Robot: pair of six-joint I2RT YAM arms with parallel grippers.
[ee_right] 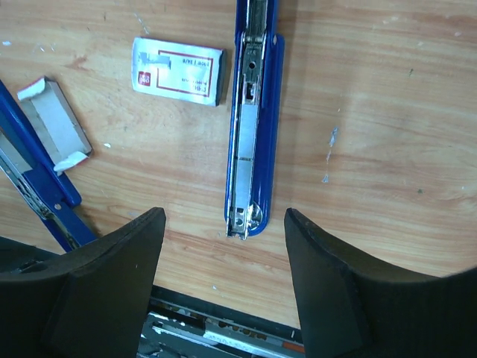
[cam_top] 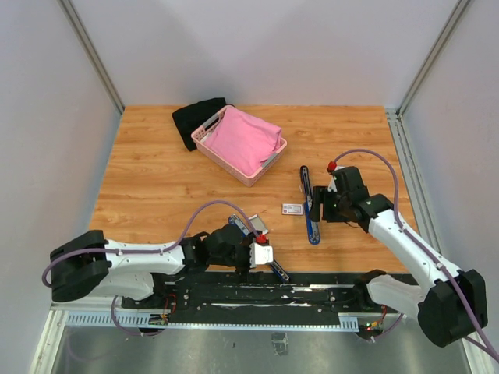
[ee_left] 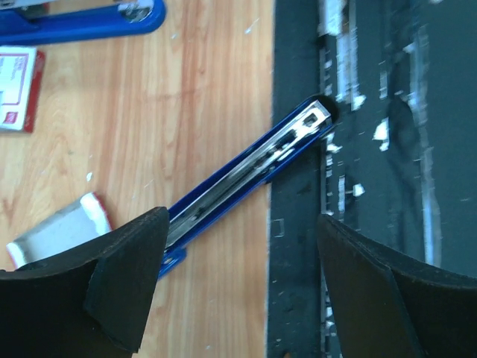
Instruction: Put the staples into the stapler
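Observation:
One blue stapler (cam_top: pixel 309 206) lies open on the wooden table with its metal channel up; it also shows in the right wrist view (ee_right: pixel 252 127). My right gripper (ee_right: pixel 223 216) is open and empty just above its near end, touching nothing. A second blue stapler rail (ee_left: pixel 253 168) lies diagonally, its tip over the black base strip. My left gripper (ee_left: pixel 242 224) is open and empty above it. The staples (ee_left: pixel 56 227), a silvery-grey block in a white sleeve, lie right of that rail and also show in the right wrist view (ee_right: pixel 54 123). The white carton with red print (ee_right: pixel 179 71) lies between the staplers.
A pink basket (cam_top: pixel 238 144) with pink cloth stands at the back middle, with a black cloth (cam_top: pixel 195 117) behind it. The black base strip (ee_left: pixel 358 186) runs along the table's near edge. Grey walls close in the left and right sides.

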